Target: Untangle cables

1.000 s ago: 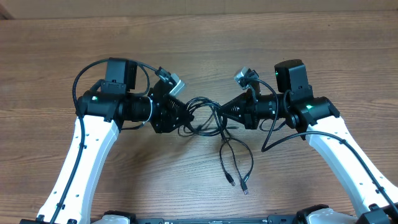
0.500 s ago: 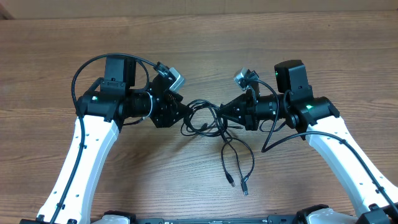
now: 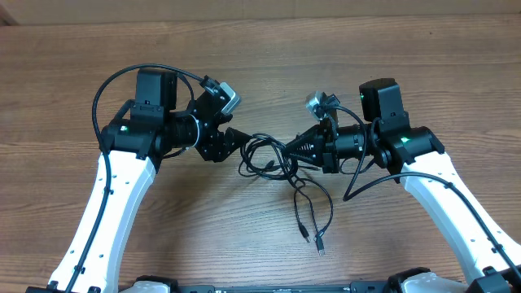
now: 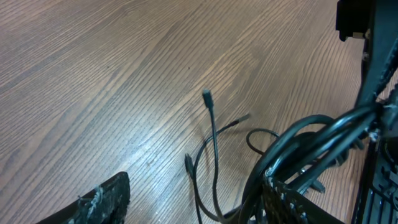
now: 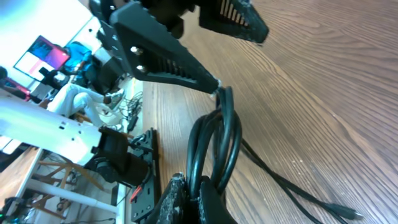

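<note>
Tangle of cables (image 3: 269, 156) at centre of the overhead frame, held above the wooden table (image 3: 73, 57), strung between both arms. Two loose plug ends (image 3: 312, 236) trailing toward lower centre, hanging in the air.

On the bunch's right side, right gripper (image 3: 290, 148) pinched tight. Several loops running into its closed fingers (image 5: 171, 202) at the bottom of the right wrist view. Probably anchoring the knot so the other arm can work strands free.

Just upper left of the bunch, left gripper (image 3: 236, 138) with jaws spread wide, nothing between them. One finger (image 4: 102, 199) bare at lower left of the left wrist view. Loops resting against the other finger (image 4: 292, 199) at lower right, not clamped. Looks like a release to re-grip elsewhere.

Versus a second ago: left gripper then buried in the left edge of the tangle with narrower jaws, now backed off toward upper left and opened. Left loop now showing clear of it. Right gripper in the same spot, same grip. Plug ends barely shifted.
</note>
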You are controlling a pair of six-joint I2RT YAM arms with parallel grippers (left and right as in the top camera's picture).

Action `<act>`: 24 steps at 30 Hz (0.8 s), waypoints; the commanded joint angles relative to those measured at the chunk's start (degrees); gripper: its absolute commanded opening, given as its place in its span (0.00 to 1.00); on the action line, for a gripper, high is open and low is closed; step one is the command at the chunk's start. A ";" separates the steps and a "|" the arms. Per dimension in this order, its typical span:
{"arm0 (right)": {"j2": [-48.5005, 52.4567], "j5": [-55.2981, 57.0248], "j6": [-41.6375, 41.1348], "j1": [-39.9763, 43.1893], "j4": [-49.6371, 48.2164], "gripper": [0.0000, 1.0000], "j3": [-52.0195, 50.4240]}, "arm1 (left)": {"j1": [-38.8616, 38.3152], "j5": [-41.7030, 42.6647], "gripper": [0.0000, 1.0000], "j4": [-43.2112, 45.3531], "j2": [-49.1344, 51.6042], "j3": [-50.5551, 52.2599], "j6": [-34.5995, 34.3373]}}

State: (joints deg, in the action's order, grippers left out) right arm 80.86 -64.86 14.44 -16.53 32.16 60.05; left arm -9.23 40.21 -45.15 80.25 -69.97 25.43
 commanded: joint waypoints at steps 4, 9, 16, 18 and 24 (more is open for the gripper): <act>-0.70 -8.79 2.60 0.15 -0.46 0.04 1.42 | 0.17 0.35 0.69 0.24 -0.57 -1.29 0.31; -0.70 -8.74 2.58 0.15 -0.42 0.04 1.42 | 0.20 2.27 0.69 -0.24 0.15 -1.29 2.32; -0.70 -8.72 2.56 0.15 -0.39 0.04 1.42 | 0.20 13.05 0.78 -1.38 0.33 -1.27 9.35; -0.70 -8.81 2.54 0.15 -0.39 0.04 1.42 | 0.20 14.25 0.79 -1.40 0.37 -1.27 9.33; -0.70 -11.78 2.56 0.15 -0.87 0.04 1.42 | 0.13 14.93 0.78 -1.42 2.60 -0.98 9.29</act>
State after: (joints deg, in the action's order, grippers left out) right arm 80.86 -72.27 16.56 -16.51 32.05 60.05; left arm -9.26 52.64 -46.65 80.82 -69.97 33.23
